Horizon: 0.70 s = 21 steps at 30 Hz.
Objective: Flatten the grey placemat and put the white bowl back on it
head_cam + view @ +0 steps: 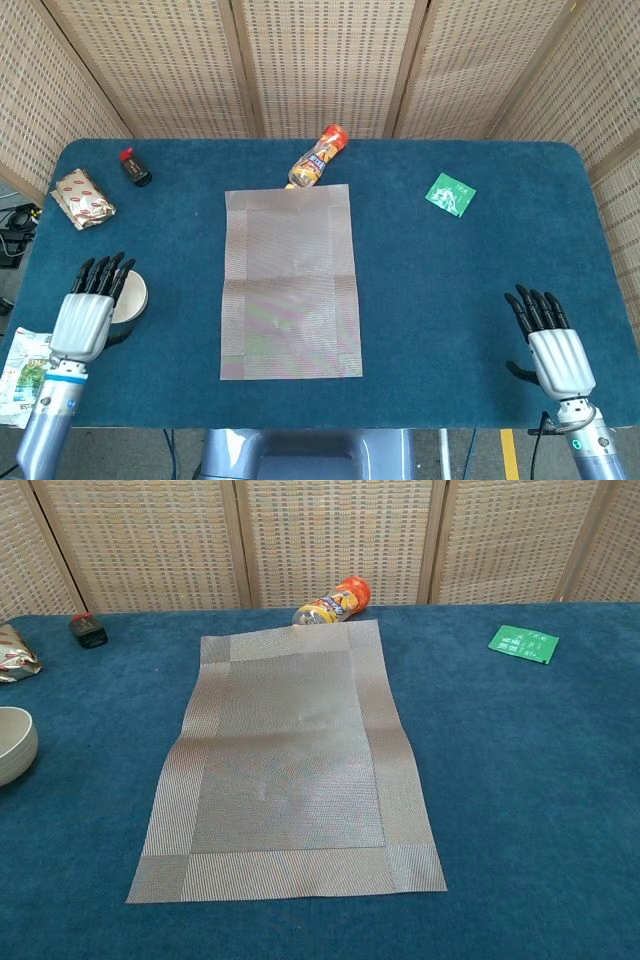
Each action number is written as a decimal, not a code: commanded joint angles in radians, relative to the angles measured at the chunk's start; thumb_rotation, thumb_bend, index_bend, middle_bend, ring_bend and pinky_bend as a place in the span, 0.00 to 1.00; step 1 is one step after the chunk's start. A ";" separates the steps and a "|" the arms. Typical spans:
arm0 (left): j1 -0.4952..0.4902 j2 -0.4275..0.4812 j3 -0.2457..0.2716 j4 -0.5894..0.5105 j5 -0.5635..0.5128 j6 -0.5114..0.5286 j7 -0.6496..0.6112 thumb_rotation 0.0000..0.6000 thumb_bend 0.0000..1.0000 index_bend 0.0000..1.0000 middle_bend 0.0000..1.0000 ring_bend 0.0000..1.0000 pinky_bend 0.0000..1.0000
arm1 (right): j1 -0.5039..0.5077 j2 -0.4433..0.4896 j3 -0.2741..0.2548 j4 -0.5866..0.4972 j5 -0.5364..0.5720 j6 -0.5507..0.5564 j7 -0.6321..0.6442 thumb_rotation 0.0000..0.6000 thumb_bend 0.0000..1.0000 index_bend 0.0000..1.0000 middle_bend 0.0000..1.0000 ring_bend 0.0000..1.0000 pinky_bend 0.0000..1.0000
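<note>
The grey placemat [290, 282] lies spread on the blue table [450, 290], well off to the right of the left hand [88, 314] and about midway between the 2 hands. It looks nearly flat in the head view; the chest view shows faint ripples along its long edges and a shallow crease across the middle, so the flattening appears largely done. Its far edge touches an orange bottle [318, 158] lying on its side.

The white bowl [12, 744] sits directly under the fingertips of the left hand, partly hidden by them in the head view. That hand hovers palm down with its fingers extended and slightly apart, holding nothing; whether it touches the rim cannot be told. The right hand [553, 345] hovers well to the right of the mat, fingers straight and spread, also empty.

The bowl is probably rigid, smooth and moderately light, likely ceramic or melamine, so it could slip from a loose pinch and chip if dropped. A sound hold would be over the rim, thumb outside the wall and fingers inside, or a wrap around the wall from above. The mat is a thin woven sheet, flexible and light, and will likely slide on the cloth if the bowl is dragged across it, so the bowl is better lowered straight down onto its centre.
</note>
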<state>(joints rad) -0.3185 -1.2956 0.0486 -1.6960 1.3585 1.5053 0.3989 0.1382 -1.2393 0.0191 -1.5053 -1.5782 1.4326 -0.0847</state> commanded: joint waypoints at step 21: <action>0.154 0.065 0.039 -0.024 0.175 0.103 -0.054 1.00 0.21 0.00 0.00 0.00 0.00 | 0.111 -0.310 -0.061 -0.055 -0.132 -0.182 -0.255 1.00 0.02 0.02 0.00 0.00 0.00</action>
<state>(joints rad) -0.1668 -1.2321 0.0898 -1.7199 1.5333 1.6098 0.3473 0.2352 -1.5139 -0.0439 -1.5554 -1.7206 1.2786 -0.3077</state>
